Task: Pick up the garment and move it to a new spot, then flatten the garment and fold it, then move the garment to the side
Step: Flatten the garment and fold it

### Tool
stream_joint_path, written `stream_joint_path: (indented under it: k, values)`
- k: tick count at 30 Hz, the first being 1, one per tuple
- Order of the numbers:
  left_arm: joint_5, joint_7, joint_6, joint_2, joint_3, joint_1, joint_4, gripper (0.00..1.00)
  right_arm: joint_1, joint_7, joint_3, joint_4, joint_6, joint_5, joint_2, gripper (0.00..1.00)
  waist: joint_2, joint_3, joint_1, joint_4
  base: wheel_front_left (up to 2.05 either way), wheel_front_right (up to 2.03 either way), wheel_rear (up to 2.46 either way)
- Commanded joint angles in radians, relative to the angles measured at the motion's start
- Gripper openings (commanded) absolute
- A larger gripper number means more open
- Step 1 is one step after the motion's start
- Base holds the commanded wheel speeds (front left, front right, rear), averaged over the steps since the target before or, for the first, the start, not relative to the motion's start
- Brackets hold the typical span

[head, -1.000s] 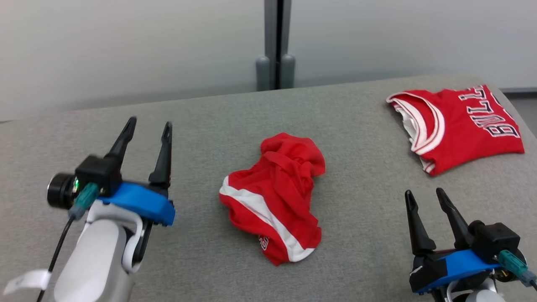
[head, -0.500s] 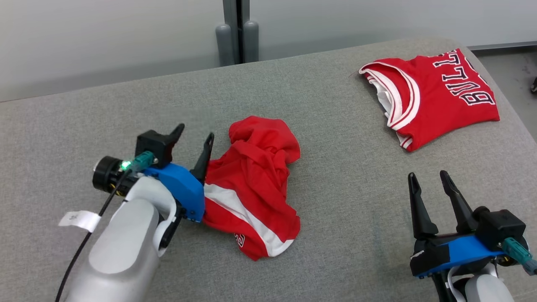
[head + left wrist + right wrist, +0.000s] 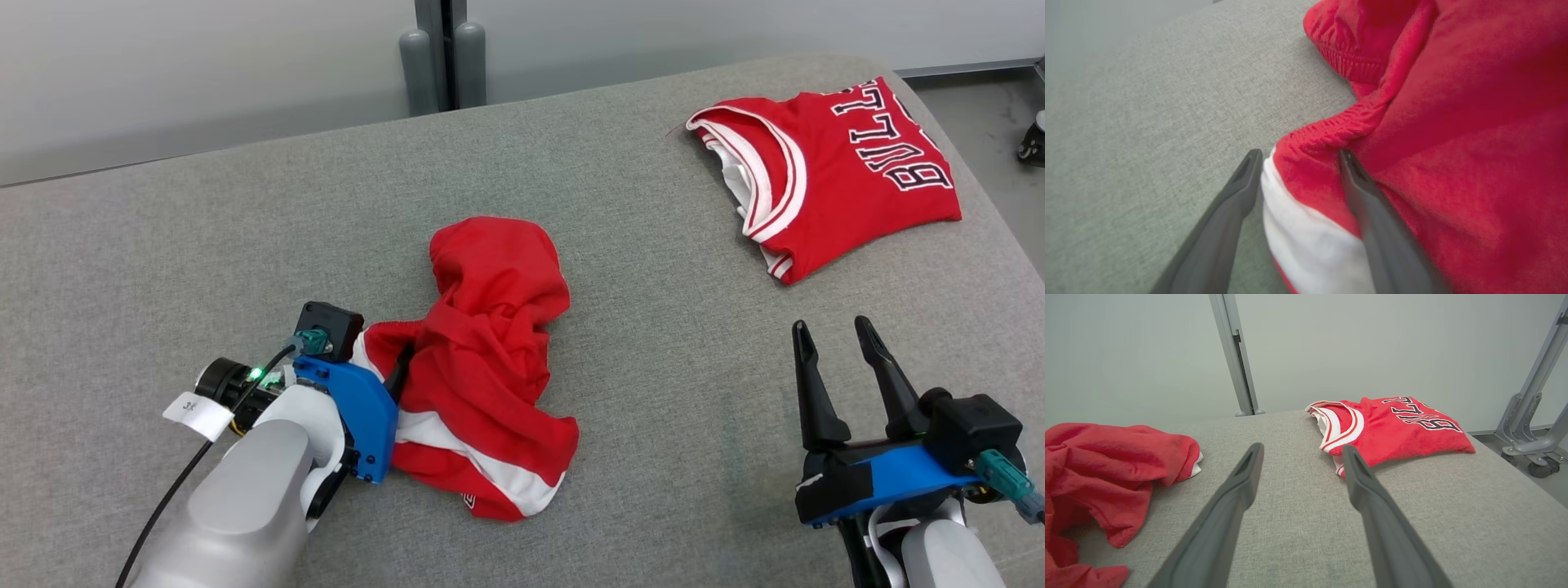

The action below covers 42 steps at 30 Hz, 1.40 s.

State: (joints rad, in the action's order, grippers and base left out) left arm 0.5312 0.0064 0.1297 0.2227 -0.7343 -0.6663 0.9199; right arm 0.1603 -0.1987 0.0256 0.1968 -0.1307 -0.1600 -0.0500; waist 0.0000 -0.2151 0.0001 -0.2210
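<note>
The left tool (image 3: 1300, 154), its arm reaching low across the grey surface (image 3: 204, 245), straddles the edge of the crumpled red garment (image 3: 490, 327) at mid-surface, fingers spread and not yet closed. The right tool (image 3: 832, 324) hovers, spread and empty, well apart, nearer a folded jersey (image 3: 833, 163). From the head camera, cloth hides most of the left fingers.

Fleecy cloth garment (image 3: 490, 327) on matt woven tabletop (image 3: 669, 392).
</note>
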Motion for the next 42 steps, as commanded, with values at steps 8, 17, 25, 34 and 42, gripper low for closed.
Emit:
stream_joint_path:
  k: [8, 17, 25, 34, 42]
  values:
    - [0.058, -0.025, 0.001, -0.012, -0.065, -0.022, 0.080, 0.00, 0.000, -0.013, 0.010, 0.012, 0.000, -0.004, -0.001, 1.00, 0.0000, 0.011, -0.0001, 0.000, 0.00, 0.00, 0.00]
    - [0.111, -0.195, -0.004, -0.015, -0.017, -0.004, 0.116, 0.00, -0.030, -0.007, 0.025, 0.013, 0.000, 0.002, -0.001, 1.00, 0.0000, 0.060, -0.0001, 0.069, 0.00, 0.00, 0.00]
    - [0.153, -0.266, -0.046, 0.019, 0.052, 0.097, 0.095, 0.00, -0.064, 0.007, 0.026, 0.008, 0.000, 0.008, -0.001, 1.00, 0.0000, 0.112, -0.0001, 0.159, 0.00, 0.00, 0.00]
    - [0.161, -0.272, -0.143, 0.066, 0.181, 0.328, -0.101, 0.03, -0.090, 0.020, 0.032, -0.001, 0.000, 0.004, -0.002, 1.00, 0.0000, 0.139, -0.0001, 0.222, 0.00, 0.00, 0.00]
    - [0.070, -0.272, -0.207, 0.073, 0.290, 0.444, -0.341, 1.00, -0.103, 0.028, 0.025, 0.003, 0.000, 0.005, -0.001, 1.00, 0.0000, 0.173, -0.0001, 0.251, 0.00, 0.00, 0.00]
